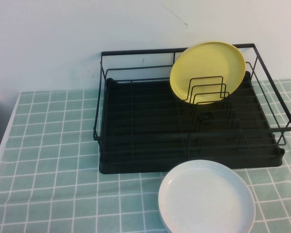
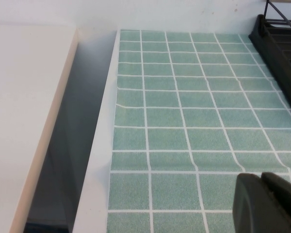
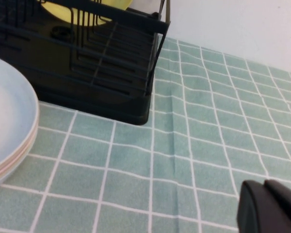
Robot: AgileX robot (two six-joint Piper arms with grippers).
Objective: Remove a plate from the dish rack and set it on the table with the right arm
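My right tool and left tool are hovering over the green tiled surface, fingers unreadable. Leaning at twelve o'clock in the black wire dish rack, the round yellow plate risks sliding. The glossy white plate is lying at six o'clock.

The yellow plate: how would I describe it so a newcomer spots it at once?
Find the large black wire dish rack on the green tiled table. At its back right, the round yellow plate stands tilted on edge behind upright wire dividers. The glossy white plate lies flat on the table instead.
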